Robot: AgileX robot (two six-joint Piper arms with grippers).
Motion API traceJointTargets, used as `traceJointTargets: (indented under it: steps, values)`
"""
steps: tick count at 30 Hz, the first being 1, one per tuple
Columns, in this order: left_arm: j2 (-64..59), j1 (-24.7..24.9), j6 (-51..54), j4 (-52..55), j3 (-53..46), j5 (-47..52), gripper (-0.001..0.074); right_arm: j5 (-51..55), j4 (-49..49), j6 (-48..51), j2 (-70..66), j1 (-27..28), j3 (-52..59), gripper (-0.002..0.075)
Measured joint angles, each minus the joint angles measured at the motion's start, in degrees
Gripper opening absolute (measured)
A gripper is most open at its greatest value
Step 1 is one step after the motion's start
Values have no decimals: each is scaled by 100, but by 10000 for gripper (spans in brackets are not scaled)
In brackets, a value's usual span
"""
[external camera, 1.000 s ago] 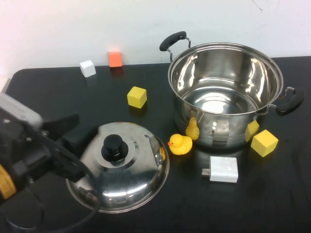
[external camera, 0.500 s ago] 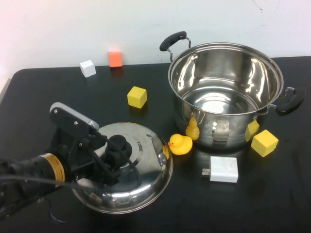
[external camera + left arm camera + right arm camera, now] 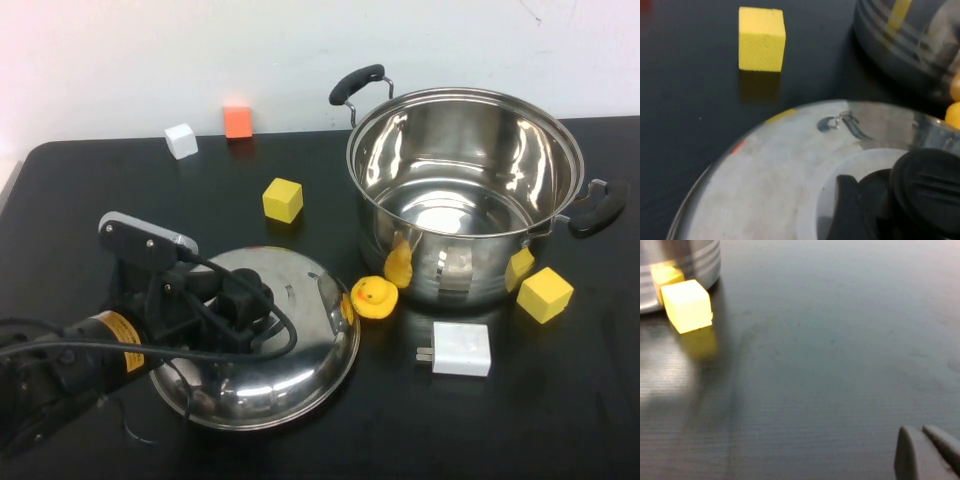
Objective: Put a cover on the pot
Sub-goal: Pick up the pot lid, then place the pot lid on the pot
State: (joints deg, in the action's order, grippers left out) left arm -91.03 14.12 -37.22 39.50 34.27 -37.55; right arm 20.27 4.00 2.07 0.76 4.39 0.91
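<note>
The pot [image 3: 560, 135] is a large shiny steel stockpot with two black handles, standing open at the back right of the black table; its wall also shows in both wrist views [image 3: 905, 45] [image 3: 685, 255]. The domed steel lid [image 3: 290, 370] lies on the table at the front left, apart from the pot. My left gripper [image 3: 243, 300] reaches in from the left and is closing on the lid's black knob [image 3: 930, 185], one finger [image 3: 850, 200] against the knob's base. Off to the right of the pot, my right gripper [image 3: 925, 450] hangs shut over bare table, out of the high view.
A yellow rubber duck [image 3: 374, 297] touches the lid's right edge, just in front of the pot. A white charger [image 3: 460, 348] lies in front of the pot. One yellow cube [image 3: 283, 199] sits behind the lid, another [image 3: 545, 293] beside the pot. White [image 3: 181, 140] and orange [image 3: 237, 121] cubes stand at the back.
My left arm came in from the left over the lid and its fingers settled around the knob. The lid slid slightly right, nudging the duck.
</note>
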Motion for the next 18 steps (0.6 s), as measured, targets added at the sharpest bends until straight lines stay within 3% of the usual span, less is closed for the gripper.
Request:
traceJointTargets:
  steps: [1,3,12,18]
  values:
    - [0,0,89,-53,0,-32,412,0,0,0,0,0,0,-2]
    - [87,0,259,-169,0,-90,326,0,0,0,0,0,0,-2]
    - [1478,19,1562,-1177,127,882,334,0,0,0,0,0,0,-2]
    - [1955,45,1083,-1197,914,1152,335,0,0,0,0,0,0,-2]
